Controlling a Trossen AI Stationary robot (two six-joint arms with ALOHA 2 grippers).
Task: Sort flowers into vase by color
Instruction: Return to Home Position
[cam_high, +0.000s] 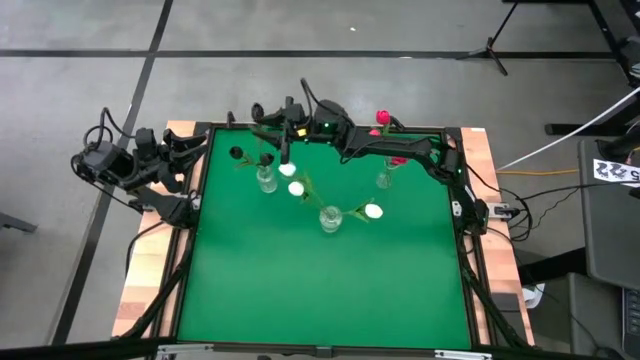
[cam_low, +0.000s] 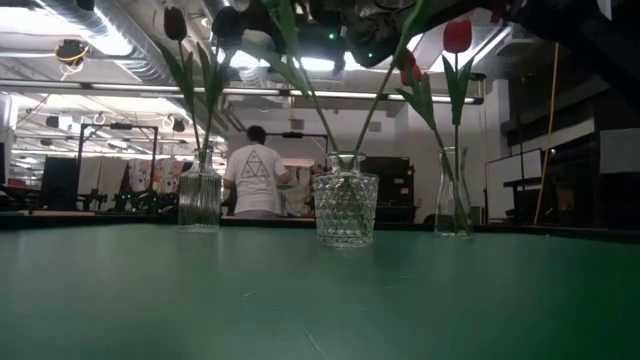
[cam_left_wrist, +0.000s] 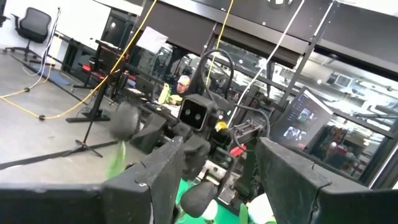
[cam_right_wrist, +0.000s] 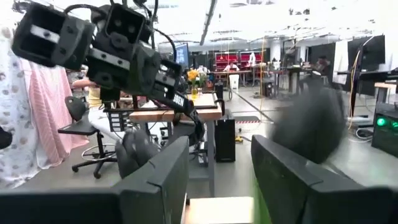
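Three glass vases stand on the green table. A ribbed vase (cam_high: 266, 180) holds black tulips (cam_low: 175, 22). The middle diamond-cut vase (cam_high: 330, 219) holds white tulips (cam_high: 373, 211). A slim vase (cam_high: 383, 180) holds red tulips (cam_low: 457, 35). All the stems stick into the vase mouths. My right gripper (cam_right_wrist: 219, 143) hovers open above the ribbed vase at the table's far side (cam_high: 285, 155). Blurred dark tulip heads (cam_right_wrist: 311, 124) show beside its fingers, with nothing between them. My left gripper (cam_left_wrist: 219, 146) waits open off the table's far left corner.
A raised black frame (cam_high: 470, 230) edges the table, with wooden boards (cam_high: 145, 290) outside it. The near half of the green mat (cam_high: 320, 290) is open surface. A person (cam_low: 253, 172) stands in the room behind the table.
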